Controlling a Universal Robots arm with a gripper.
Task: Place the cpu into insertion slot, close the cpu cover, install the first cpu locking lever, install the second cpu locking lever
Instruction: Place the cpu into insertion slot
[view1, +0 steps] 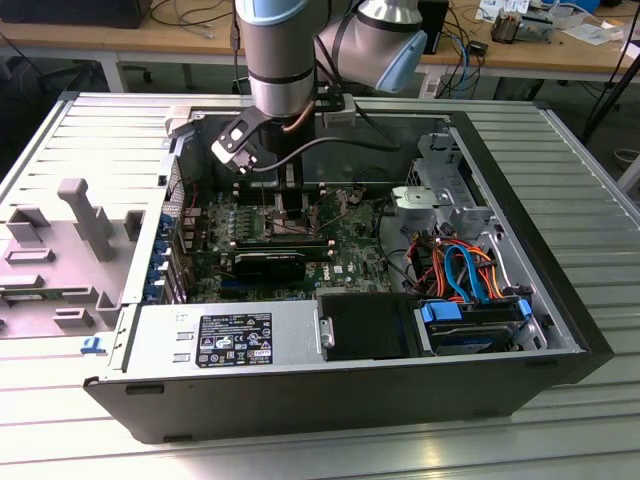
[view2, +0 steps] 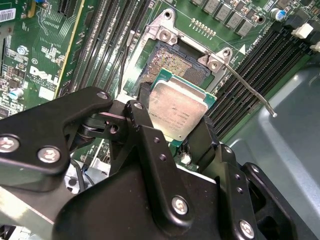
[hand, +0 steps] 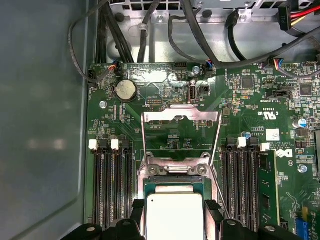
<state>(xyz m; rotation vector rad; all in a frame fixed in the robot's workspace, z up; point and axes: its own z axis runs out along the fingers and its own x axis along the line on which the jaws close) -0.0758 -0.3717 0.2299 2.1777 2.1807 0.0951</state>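
Cpu (view2: 177, 107) is clamped by its edges between the fingers of the gripper (view2: 176, 114). It is over the near part of the slot (view2: 172, 62), whose gold-brown field is partly uncovered; whether the two touch cannot be told. In the first wrist view the cover (hand: 181, 117) stands open beyond the slot. A lever (view2: 248, 90) juts free beside it. From the middle of the case (view1: 330, 405): power supply (view1: 235, 340) at 7 o'clock, arm (view1: 280, 60) at 12, drive bay (view1: 475, 320) at 4.
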